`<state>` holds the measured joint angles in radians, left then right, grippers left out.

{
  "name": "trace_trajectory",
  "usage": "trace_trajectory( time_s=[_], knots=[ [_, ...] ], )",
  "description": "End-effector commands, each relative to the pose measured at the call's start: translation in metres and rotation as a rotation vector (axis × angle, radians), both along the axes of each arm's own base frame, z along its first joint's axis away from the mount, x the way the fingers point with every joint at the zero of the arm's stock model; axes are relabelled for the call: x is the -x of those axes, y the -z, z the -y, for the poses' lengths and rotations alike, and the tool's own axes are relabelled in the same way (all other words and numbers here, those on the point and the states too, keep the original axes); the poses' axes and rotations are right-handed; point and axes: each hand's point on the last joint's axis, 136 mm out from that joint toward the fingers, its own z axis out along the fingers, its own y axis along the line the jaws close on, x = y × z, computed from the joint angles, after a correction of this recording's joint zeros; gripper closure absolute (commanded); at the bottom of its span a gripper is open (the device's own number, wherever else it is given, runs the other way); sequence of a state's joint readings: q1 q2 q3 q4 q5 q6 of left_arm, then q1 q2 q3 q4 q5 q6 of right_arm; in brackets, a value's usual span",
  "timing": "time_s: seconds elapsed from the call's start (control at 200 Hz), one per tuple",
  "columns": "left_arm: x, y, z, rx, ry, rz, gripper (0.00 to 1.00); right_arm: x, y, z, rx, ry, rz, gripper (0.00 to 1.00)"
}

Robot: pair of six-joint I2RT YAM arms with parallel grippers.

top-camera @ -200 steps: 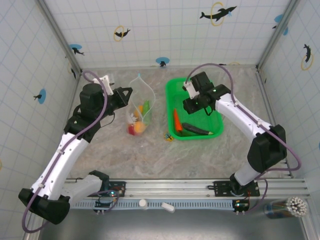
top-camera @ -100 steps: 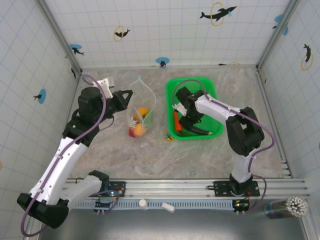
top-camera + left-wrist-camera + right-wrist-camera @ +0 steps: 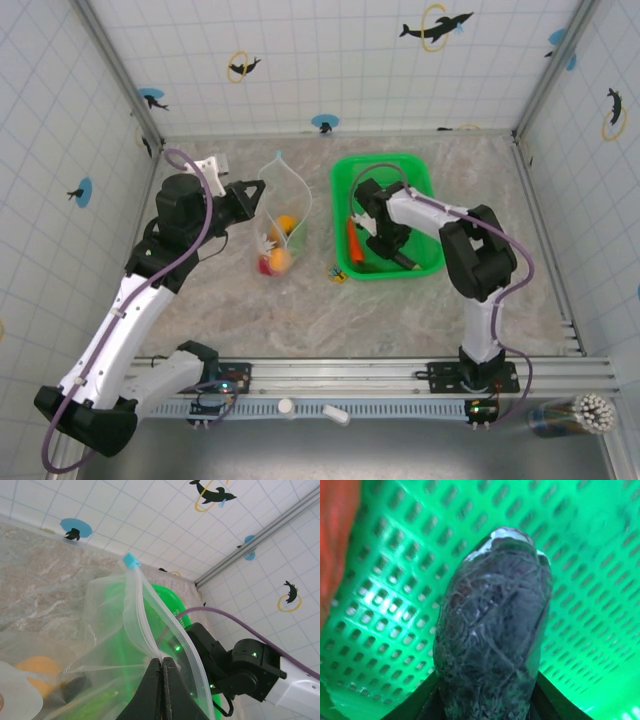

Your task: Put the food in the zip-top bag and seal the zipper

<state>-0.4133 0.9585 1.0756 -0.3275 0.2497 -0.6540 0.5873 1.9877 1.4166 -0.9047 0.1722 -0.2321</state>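
- The worktop is bare marble nearest the arm bases. Farther in, a tiny yellow-and-black trinket lies just outside the near left corner of the green mesh basket.
- The zip-top bag stands left of the basket. A red apple and a yellow-orange fruit sit at its near end. A second orange fruit lies deeper inside.
- The right claw reaches down into the basket's near half, over the eggplant. The overhead view hides how its jaws stand.
- The right wrist view settles that. The right claw is partly closed, a dark finger pressed against each side of the eggplant. The mesh lies behind it, and I cannot tell whether the eggplant is lifted.
- The carrot lies along the basket's left side. It shows in the wrist view as an orange edge.
- The left claw meets the bag's left edge from the side.
- Its wrist view shows the left claw fully closed, pinching the zipper. The mouth gapes, with a blue slider at the far tip.
- Through the clear plastic that view also shows the right arm.
- A tiled wall with dolphin stickers stands farthest off.
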Motion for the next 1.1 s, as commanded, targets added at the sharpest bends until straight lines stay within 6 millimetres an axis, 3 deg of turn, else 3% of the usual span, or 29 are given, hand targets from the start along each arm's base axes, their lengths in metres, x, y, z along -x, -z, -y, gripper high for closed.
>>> trace_trajectory(
  time_s=[0.0, 0.21, 0.445, 0.611, 0.781, 0.891, 1.096],
  knots=[
    [-0.002, -0.016, 0.000, 0.001, -0.003, 0.060, 1.00, -0.012, -0.013, -0.015, -0.058, 0.015, 0.014, 0.70],
    [-0.002, -0.016, -0.002, -0.004, -0.012, 0.061, 1.00, -0.037, -0.061, -0.026, -0.139, 0.044, 0.150, 0.76],
    [-0.004, -0.017, 0.001, 0.010, -0.007, 0.049, 1.00, -0.054, -0.156, -0.049, -0.402, 0.094, 0.427, 0.77],
    [-0.004, -0.015, 0.006, 0.038, 0.013, 0.024, 1.00, -0.036, -0.251, -0.084, -0.810, 0.070, 0.678, 0.77],
    [-0.005, -0.013, 0.009, 0.051, 0.022, 0.001, 1.00, -0.011, -0.357, -0.092, -1.324, 0.131, 0.911, 0.78],
    [-0.004, -0.013, 0.009, 0.052, 0.023, -0.005, 1.00, 0.010, -0.393, -0.097, -1.599, 0.121, 0.976, 0.78],
    [-0.004, -0.008, 0.009, 0.051, 0.018, -0.035, 1.00, 0.025, -0.429, -0.131, -1.805, 0.063, 1.001, 0.78]
  ],
)
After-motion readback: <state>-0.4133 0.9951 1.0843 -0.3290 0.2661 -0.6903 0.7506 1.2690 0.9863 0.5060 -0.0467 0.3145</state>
